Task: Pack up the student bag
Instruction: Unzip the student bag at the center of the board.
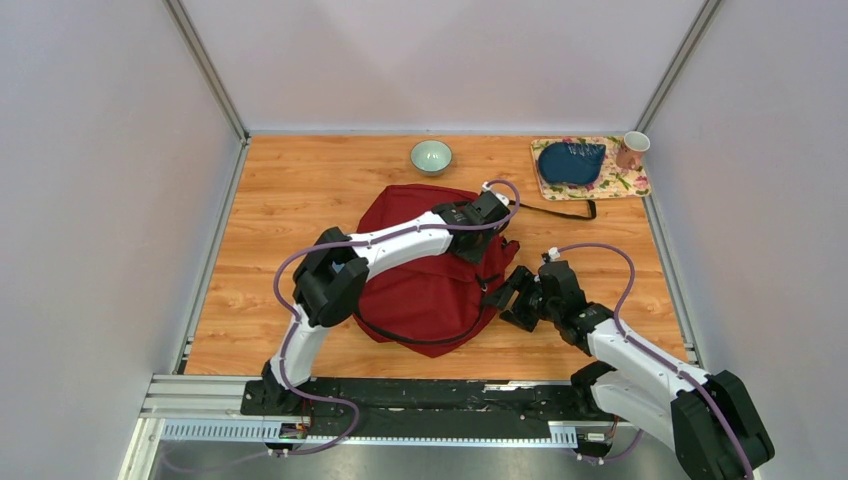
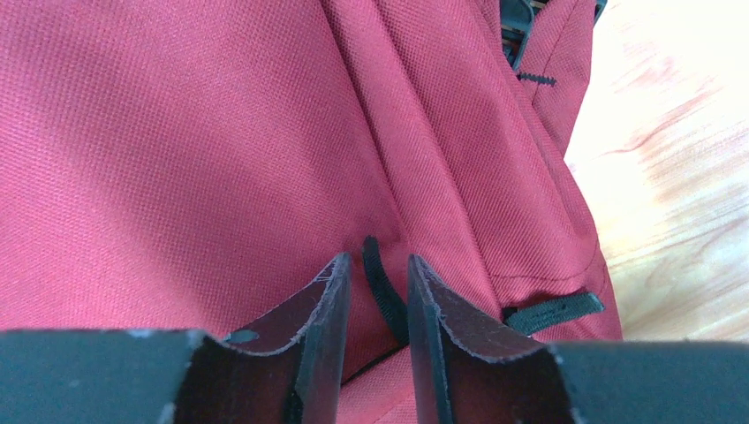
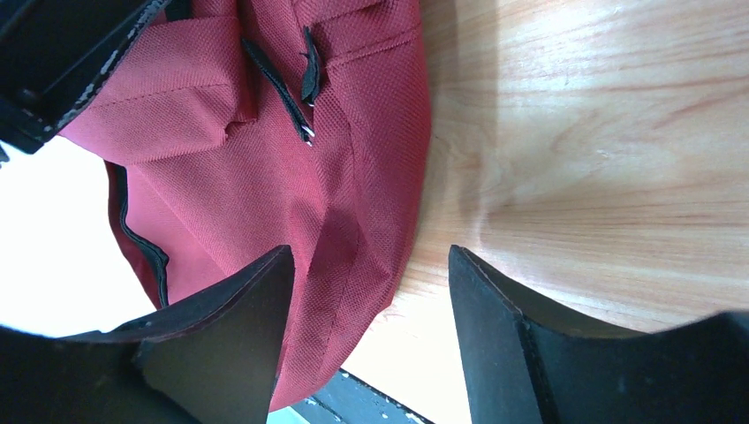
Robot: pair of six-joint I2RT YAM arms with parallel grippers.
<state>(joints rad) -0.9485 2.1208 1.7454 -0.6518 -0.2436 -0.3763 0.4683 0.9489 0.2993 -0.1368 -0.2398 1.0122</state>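
Note:
The student bag [image 1: 420, 290], a dark red backpack, lies flat in the middle of the wooden table. My left gripper [image 1: 491, 247] reaches over its upper right part. In the left wrist view the left gripper [image 2: 377, 258] has its jaws a narrow gap apart just above the red fabric [image 2: 177, 132]. A thin black strap [image 2: 382, 291] runs between them, not pinched. My right gripper [image 1: 516, 296] is at the bag's right edge. In the right wrist view it [image 3: 369, 252] is wide open, and the bag's edge [image 3: 353, 159] lies between its fingers.
A pale green bowl [image 1: 431, 156] stands behind the bag. At the back right a floral mat [image 1: 628, 186] carries a dark blue pouch [image 1: 570, 162], with a pink mug [image 1: 631, 150] beside it. A black strap [image 1: 560, 210] trails on the table. Grey walls close in three sides.

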